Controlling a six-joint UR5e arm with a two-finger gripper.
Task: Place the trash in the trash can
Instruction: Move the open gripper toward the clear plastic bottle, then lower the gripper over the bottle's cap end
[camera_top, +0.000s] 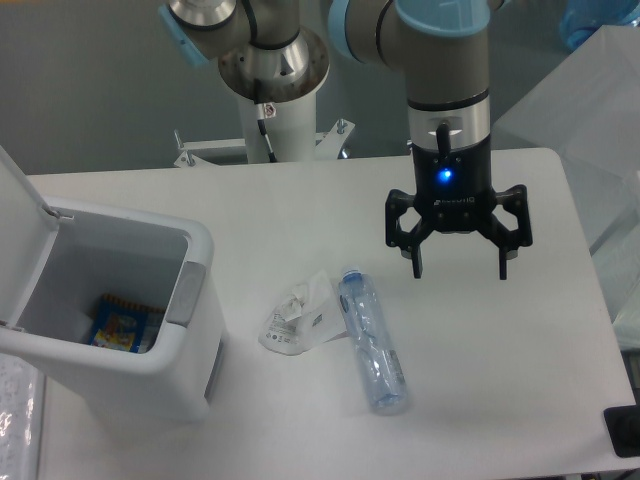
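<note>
A clear bluish plastic bottle (372, 341) lies on the white table, its cap end pointing away from the camera. Touching its left side is a crumpled white wrapper (298, 317) with small print. The white trash can (150, 365) stands at the left with its lid (20, 205) swung open; a colourful packet (122, 327) rests at its bottom. My gripper (461, 271) hangs above the table to the right of the bottle's cap end, fingers pointing down and spread wide, open with nothing between them.
The arm's base column (275, 95) rises at the back of the table. A black object (625, 430) sits at the table's front right corner. Translucent plastic sheeting (590, 100) lies off the right edge.
</note>
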